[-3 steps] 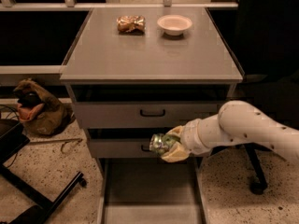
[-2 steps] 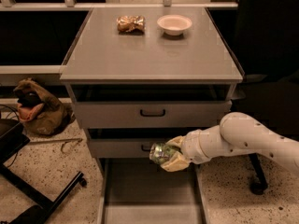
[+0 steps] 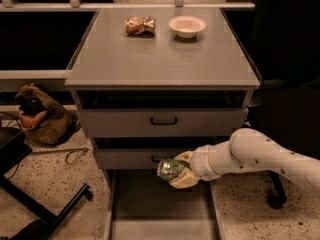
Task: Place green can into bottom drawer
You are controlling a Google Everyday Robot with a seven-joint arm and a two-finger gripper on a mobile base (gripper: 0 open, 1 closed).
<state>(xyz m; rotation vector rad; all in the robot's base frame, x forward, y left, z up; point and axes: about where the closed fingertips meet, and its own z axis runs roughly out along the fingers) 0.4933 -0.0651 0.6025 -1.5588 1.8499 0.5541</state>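
1. A brown bag (image 3: 42, 120) slumps on the speckled floor (image 3: 60, 176) at nine o'clock from the grey cabinet (image 3: 160, 64), and black frame legs (image 3: 45, 211) cross the floor at six o'clock from the bag
2. Far back on the cabinet top lies a gold-brown foil packet (image 3: 140, 25); a white bowl (image 3: 187, 26) stands near it at its three o'clock, not touching it
3. Under the top, the top drawer (image 3: 115, 123) shows its grey front with a black handle (image 3: 164, 120), and the middle drawer (image 3: 120, 159) sits at six o'clock from it
4. The bottom drawer (image 3: 150, 211) is pulled out toward six o'clock, a long grey tray with low side walls
5. The green can (image 3: 168, 167) is held in front of the middle drawer's face, over the back end of the bottom drawer, at six o'clock from the top handle; it lies tilted on its side
6. The gripper (image 3: 176, 170) pinches the green can from its three o'clock side, one beige finger above and one below
7. The white arm (image 3: 260, 156) runs off toward four o'clock, with a black caster (image 3: 276, 200) on the floor behind it
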